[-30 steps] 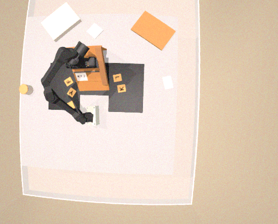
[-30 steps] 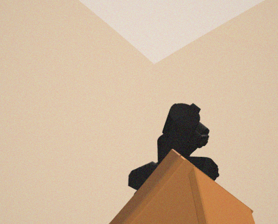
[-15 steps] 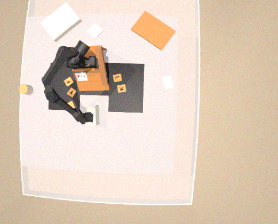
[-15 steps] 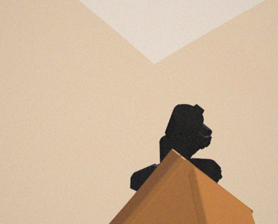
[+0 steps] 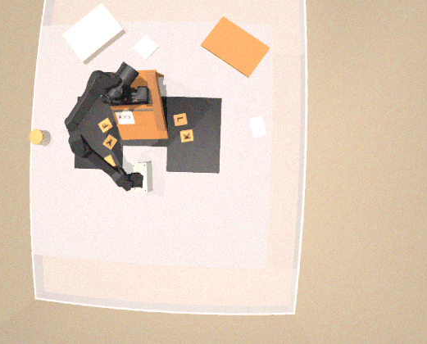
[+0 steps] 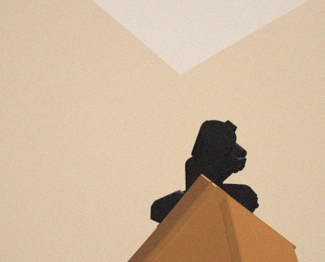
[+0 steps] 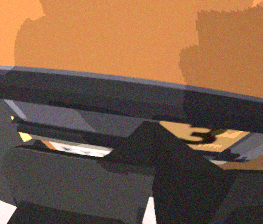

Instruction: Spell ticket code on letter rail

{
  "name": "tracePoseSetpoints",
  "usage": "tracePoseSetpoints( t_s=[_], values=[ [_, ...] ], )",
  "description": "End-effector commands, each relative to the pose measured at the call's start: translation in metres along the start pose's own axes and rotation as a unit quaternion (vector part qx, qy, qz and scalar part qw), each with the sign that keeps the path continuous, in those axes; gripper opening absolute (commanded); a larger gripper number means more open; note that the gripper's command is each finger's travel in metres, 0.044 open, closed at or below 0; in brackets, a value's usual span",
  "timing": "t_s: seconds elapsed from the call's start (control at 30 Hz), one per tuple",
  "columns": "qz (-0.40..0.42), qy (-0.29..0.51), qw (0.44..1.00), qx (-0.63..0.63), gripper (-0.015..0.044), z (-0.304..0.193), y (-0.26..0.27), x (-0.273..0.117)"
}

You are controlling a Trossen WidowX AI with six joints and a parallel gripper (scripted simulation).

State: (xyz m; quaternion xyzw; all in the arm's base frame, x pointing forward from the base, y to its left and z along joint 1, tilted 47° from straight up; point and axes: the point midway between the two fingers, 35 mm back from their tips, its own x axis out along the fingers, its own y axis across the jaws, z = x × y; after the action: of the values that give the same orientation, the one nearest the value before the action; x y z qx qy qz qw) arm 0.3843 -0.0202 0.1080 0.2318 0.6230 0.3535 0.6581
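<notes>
The orange board (image 5: 143, 130) (image 7: 107, 40) carries the letter rail (image 5: 144, 109) (image 7: 92, 82). The ticket (image 5: 125, 117) on it reads KY3. A tile with a 3 (image 7: 204, 136) lies in the rail toward its right end in the wrist view, partly hidden by the rail's dark edge and my fingers. My gripper (image 5: 137, 98) (image 7: 148, 128) is shut and empty, low over the rail left of the 3 tile. F tile (image 5: 105, 124), Y tile (image 5: 110, 142) and a half-hidden tile (image 5: 110, 160) lie left of the board; L tile (image 5: 180, 119) and K tile (image 5: 187, 136) lie right.
A single black mat shows on both sides of the board. A white block (image 5: 93, 33), an orange slab (image 5: 235, 46), two white cards (image 5: 146, 47) (image 5: 257, 126) and an orange-topped cylinder (image 5: 36, 137) stand or lie around. The arm base sits by a pale block (image 5: 148, 176).
</notes>
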Motion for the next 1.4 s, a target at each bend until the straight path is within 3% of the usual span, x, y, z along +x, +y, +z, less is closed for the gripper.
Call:
tracePoseSetpoints(
  t_s=[0.0,1.37],
  values=[
    [0.002,0.003,1.000,0.000,0.0000,-0.001,-0.002,0.002],
    [0.002,0.004,1.000,-0.001,0.0000,0.001,-0.015,0.003]
  ],
)
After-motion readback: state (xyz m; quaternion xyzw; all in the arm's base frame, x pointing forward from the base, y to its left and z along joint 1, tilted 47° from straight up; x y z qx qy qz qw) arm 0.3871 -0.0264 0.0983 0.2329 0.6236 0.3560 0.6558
